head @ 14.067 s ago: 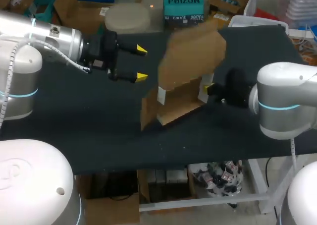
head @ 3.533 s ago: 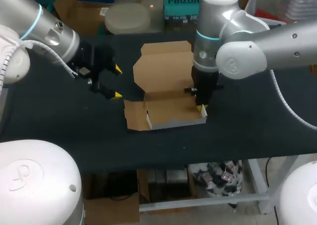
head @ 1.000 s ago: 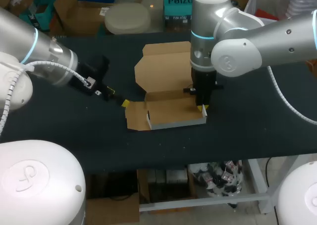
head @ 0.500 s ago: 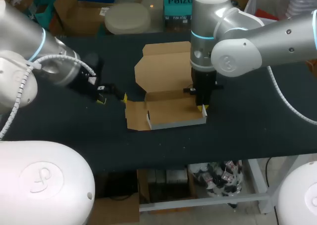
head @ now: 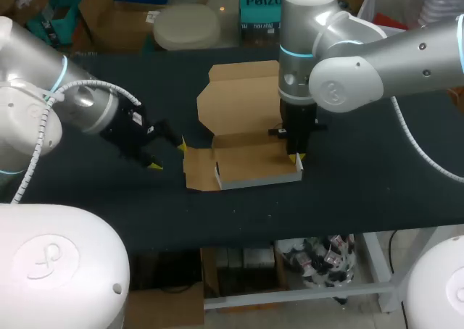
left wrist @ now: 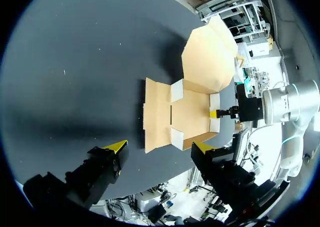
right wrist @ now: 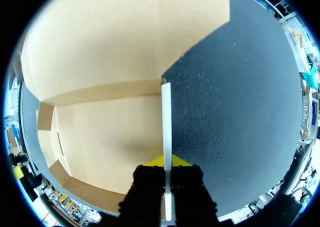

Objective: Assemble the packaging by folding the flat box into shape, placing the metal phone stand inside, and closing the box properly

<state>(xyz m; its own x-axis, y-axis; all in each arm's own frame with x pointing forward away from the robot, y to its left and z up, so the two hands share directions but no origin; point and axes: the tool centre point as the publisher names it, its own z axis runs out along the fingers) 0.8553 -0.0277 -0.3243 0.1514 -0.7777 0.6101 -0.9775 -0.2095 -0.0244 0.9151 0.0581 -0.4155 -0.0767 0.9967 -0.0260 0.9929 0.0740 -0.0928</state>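
The cardboard box lies on the black table half formed, its low tray walls standing and its lid lying flat open behind. The right hand points straight down at the tray's right side wall and is clamped on it, one finger either side. The left hand sits low just beside the box's left flap, fingers apart

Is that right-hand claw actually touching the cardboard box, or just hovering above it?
Touching. In the right wrist view the right gripper straddles the box at its white-edged side wall, one yellow-tipped finger against each face, with no gap showing.
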